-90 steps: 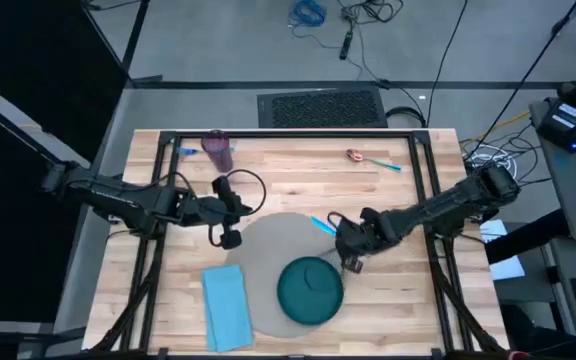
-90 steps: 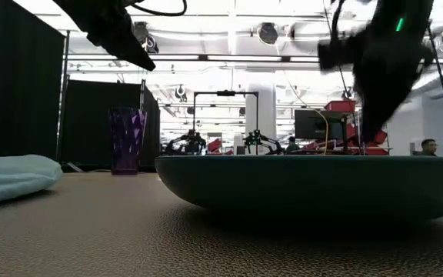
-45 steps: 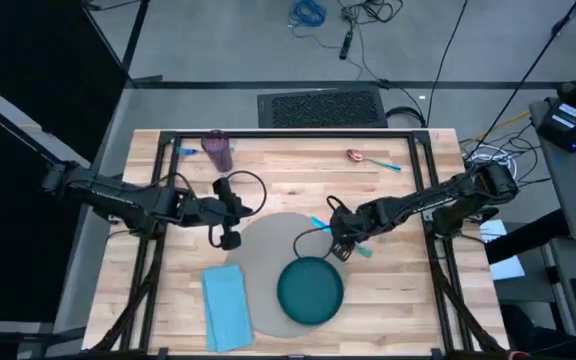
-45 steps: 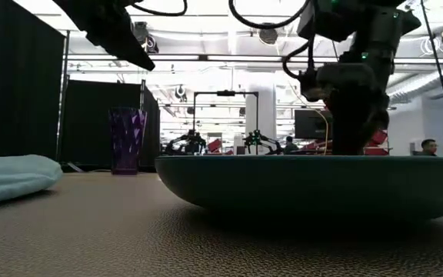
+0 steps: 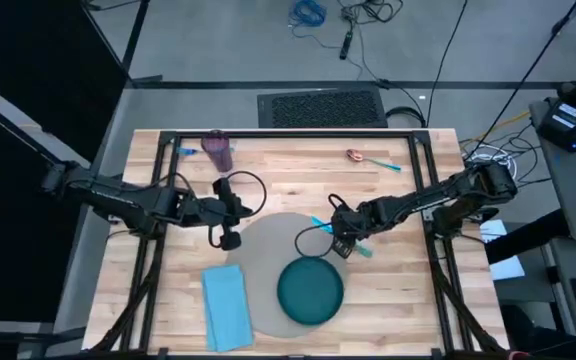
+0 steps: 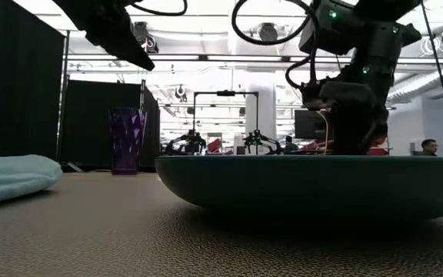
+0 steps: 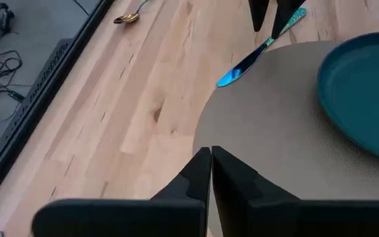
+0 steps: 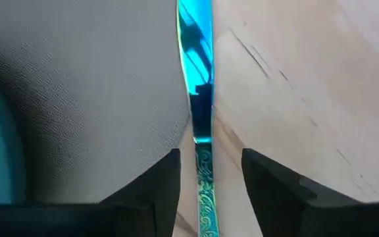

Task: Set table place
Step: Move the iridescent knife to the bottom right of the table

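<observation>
The grey round placemat (image 5: 268, 250) lies at the middle of the table (image 5: 398, 290), with a dark teal plate (image 5: 310, 290) on its near right part. A blue knife (image 8: 195, 59) lies across the placemat's far right edge, blade on the mat, patterned handle (image 8: 204, 191) over the wood. My right gripper (image 8: 210, 158) is low over it and open, one finger on each side of the handle, apart from it. My left gripper (image 7: 210, 172) hovers shut above the placemat's left edge (image 5: 230, 238).
A light blue napkin (image 5: 226, 305) lies left of the placemat. A purple cup (image 5: 218, 151) stands at the far left, with a small blue piece (image 5: 186, 151) beside it. A spoon (image 5: 358, 156) lies at the far right. Bare wood shows right of the plate.
My right gripper has swung toward the table's left and come down over the knife, its fingers now straddling the handle. In the last half second it has barely moved. The knife, plate and placemat lie as before.
</observation>
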`<act>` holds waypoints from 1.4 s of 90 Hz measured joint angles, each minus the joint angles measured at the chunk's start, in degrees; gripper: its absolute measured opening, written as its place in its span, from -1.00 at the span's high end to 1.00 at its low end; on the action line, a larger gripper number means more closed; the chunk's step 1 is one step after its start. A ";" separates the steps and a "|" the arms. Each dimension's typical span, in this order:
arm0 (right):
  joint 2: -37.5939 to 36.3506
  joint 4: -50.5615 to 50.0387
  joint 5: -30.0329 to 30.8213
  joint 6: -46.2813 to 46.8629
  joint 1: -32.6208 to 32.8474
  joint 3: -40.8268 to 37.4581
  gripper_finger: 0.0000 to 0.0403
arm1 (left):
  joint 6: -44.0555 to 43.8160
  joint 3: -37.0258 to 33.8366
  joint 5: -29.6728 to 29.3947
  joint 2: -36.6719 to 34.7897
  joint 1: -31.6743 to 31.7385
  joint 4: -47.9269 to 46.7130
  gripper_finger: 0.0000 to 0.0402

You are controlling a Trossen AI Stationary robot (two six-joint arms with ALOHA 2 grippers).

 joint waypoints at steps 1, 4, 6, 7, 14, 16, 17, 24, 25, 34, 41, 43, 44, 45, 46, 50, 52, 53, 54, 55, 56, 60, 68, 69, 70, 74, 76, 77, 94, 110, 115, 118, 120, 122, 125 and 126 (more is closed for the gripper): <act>0.10 0.40 -0.10 0.03 0.00 -0.04 0.29 | 0.00 0.00 0.00 0.00 0.00 0.00 1.00; 0.32 0.87 -0.05 0.03 0.02 -0.02 0.29 | -0.01 0.00 0.00 0.00 0.00 0.00 1.00; 0.40 0.69 -0.06 0.03 0.05 -0.02 0.30 | -0.02 0.00 0.00 0.00 0.00 -0.02 1.00; 0.49 0.51 -0.05 0.03 0.06 -0.03 0.30 | -0.01 0.00 0.00 0.00 0.00 -0.03 1.00; 1.29 0.39 -0.04 0.03 0.07 -0.08 0.30 | -0.01 0.00 0.00 0.00 0.00 -0.01 1.00; 1.53 0.29 -0.03 0.05 0.07 -0.08 0.30 | 0.00 0.00 0.00 0.00 0.00 -0.04 1.00; 1.68 0.23 -0.02 0.05 0.07 -0.08 0.30 | 0.00 0.00 0.00 0.00 0.00 -0.11 1.00; 3.03 0.23 -0.06 0.07 0.07 -0.06 0.30 | -0.02 0.00 0.00 0.00 0.00 -0.18 1.00; 3.38 0.24 -0.08 0.08 0.07 -0.06 0.30 | -0.02 0.00 0.00 0.00 0.00 -0.23 1.00; 5.14 0.35 -0.16 0.17 0.08 0.20 0.30 | -0.02 0.00 0.00 0.00 0.00 -0.44 1.00; 6.06 0.04 -0.26 0.87 0.09 0.27 0.35 | -0.02 0.00 0.06 0.00 0.00 -0.43 1.00; 6.24 -0.19 -0.26 0.92 0.09 0.27 0.37 | -0.02 0.00 0.09 0.00 0.00 -0.47 1.00; 6.29 -0.24 -0.27 0.95 0.09 0.28 0.39 | -0.02 0.00 0.09 0.00 0.00 -0.45 1.00; 6.33 -0.29 -0.28 0.98 0.09 0.28 0.41 | -0.02 0.00 0.09 0.00 0.00 -0.43 1.00; 6.34 -0.35 -0.26 1.02 0.09 0.27 0.43 | -0.02 0.00 0.09 0.00 0.00 -0.42 1.00; 6.26 -0.60 -0.24 1.76 0.16 0.24 0.52 | -0.02 0.00 0.10 0.00 0.00 -0.43 1.00; 6.18 -0.73 -0.20 2.02 0.17 0.23 0.58 | -0.02 0.00 0.11 0.00 0.00 -0.42 1.00; 6.14 -0.81 -0.18 2.11 0.19 0.22 0.60 | -0.02 0.00 0.12 0.00 0.00 -0.42 1.00; 6.11 -0.89 -0.16 2.21 0.23 0.20 0.64 | -0.02 0.00 0.13 0.00 0.00 -0.42 1.00; 6.03 -0.94 -0.12 2.27 0.27 0.19 0.67 | -0.02 0.00 0.13 0.00 0.00 -0.45 1.00; 5.93 -0.98 -0.07 2.34 0.31 0.18 0.70 | -0.02 0.00 0.13 0.00 0.00 -0.47 1.00; 5.65 -0.93 0.03 3.11 0.48 0.14 0.83 | -0.02 0.00 0.13 0.00 0.00 -0.40 1.00; 5.51 -0.85 -0.03 4.78 1.16 0.14 0.94 | -0.02 0.00 0.15 0.00 0.00 -0.44 1.00; 5.51 -0.84 -0.07 5.16 1.24 0.14 0.94 | -0.02 0.00 0.15 0.00 0.00 -0.44 1.00; 5.51 -0.84 -0.13 5.56 1.33 0.14 0.93 | -0.02 0.00 0.15 0.00 0.00 -0.45 1.00; 5.51 -0.81 -0.19 7.34 1.74 0.08 0.91 | -0.02 0.00 0.15 0.00 0.00 -0.44 1.00; 5.51 -0.82 -0.20 8.54 1.99 0.07 0.90 | -0.02 0.00 0.15 0.00 0.00 -0.45 1.00; 5.51 -0.82 -0.19 9.16 2.16 0.07 0.90 | -0.02 0.00 0.15 0.00 0.00 -0.46 1.00; 5.53 -1.14 -1.63 24.22 6.55 0.07 0.93 | -0.04 0.00 0.19 0.00 0.00 -2.13 1.00; 5.53 -2.41 -2.43 36.88 11.84 0.15 0.93 | -0.11 0.00 0.20 0.00 0.00 -3.40 1.00; 5.52 -3.25 -2.22 41.15 13.56 0.16 0.93 | -0.09 0.00 0.20 0.00 0.00 -3.45 1.00; 5.51 -3.67 -1.82 43.84 14.63 0.16 0.93 | -0.09 0.00 0.20 0.00 0.00 -3.47 1.00; 5.51 -3.86 -1.45 45.91 15.39 0.16 0.93 | -0.08 0.00 0.20 0.00 0.00 -3.52 1.00; 5.51 -4.03 -1.09 47.90 16.15 0.16 0.93 | -0.08 0.00 0.20 0.00 0.00 -3.57 1.00; 5.51 -4.20 -0.83 50.59 17.37 0.16 0.93 | -0.08 0.00 0.24 0.00 0.00 -3.70 1.00; 5.51 -4.26 -0.73 51.46 17.75 0.14 0.93 | -0.08 0.00 0.27 0.00 0.00 -3.76 1.00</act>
